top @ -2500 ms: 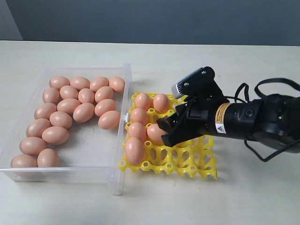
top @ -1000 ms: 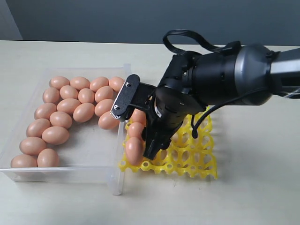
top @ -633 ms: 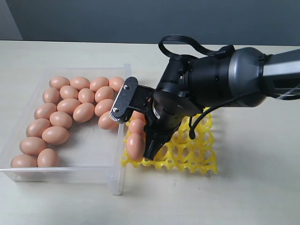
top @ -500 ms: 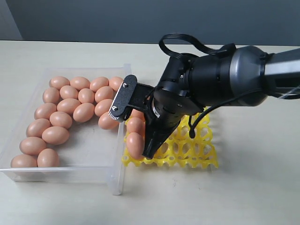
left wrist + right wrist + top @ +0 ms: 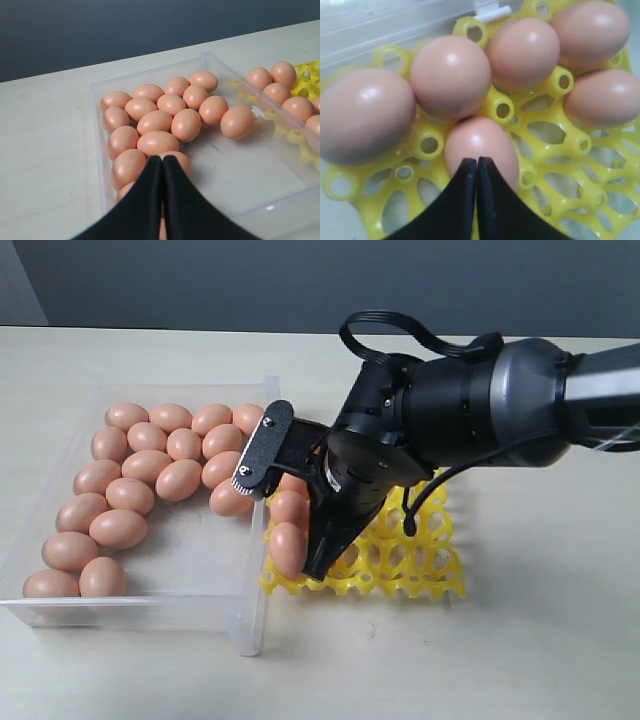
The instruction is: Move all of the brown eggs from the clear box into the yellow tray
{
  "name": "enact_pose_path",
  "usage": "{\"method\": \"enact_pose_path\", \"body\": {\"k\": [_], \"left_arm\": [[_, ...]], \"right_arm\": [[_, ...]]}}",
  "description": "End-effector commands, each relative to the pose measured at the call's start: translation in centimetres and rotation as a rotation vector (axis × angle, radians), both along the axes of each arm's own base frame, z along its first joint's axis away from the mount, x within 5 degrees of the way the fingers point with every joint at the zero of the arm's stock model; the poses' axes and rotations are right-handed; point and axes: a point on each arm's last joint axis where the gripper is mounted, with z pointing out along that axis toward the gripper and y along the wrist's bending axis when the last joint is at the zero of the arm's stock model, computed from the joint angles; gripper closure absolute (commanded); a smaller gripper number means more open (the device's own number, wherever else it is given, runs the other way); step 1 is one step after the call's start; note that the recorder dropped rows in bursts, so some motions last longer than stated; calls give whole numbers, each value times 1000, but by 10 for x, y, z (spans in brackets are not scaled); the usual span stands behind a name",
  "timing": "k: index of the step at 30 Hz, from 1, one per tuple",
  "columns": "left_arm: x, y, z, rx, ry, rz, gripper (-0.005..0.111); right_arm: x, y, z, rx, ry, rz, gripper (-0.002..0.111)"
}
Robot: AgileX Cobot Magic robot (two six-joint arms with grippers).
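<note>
Over the yellow tray (image 5: 425,565) I see my right gripper (image 5: 476,161), jaws pressed together and empty, tips above one of six brown eggs (image 5: 451,76) seated there. My left gripper (image 5: 162,159), jaws likewise together, is held off to the side, pointing toward the clear box (image 5: 235,170), where most eggs lie.

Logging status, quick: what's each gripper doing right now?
Left gripper: shut, holding nothing.
Right gripper: shut, holding nothing, tips by an egg in the yellow tray.
</note>
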Motion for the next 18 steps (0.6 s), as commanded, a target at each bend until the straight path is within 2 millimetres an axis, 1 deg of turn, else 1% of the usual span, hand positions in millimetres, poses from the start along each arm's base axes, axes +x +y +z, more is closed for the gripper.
{"method": "enact_pose_path", "body": {"k": [1,4,6,18], "left_arm": [[0,0,0,-3,-11,-1,106],[0,0,0,-3,-11,-1,106],[0,0,0,-3,-11,-1,106],[0,0,0,-3,-11,-1,106]], "right_arm": [[-5,2,-2,-17,23,-5,94],[-9,4,1,-21,23,4,79],[-11,5,3,-23,14,18,73],[-10,8,4,-2,-6,36,73]]}}
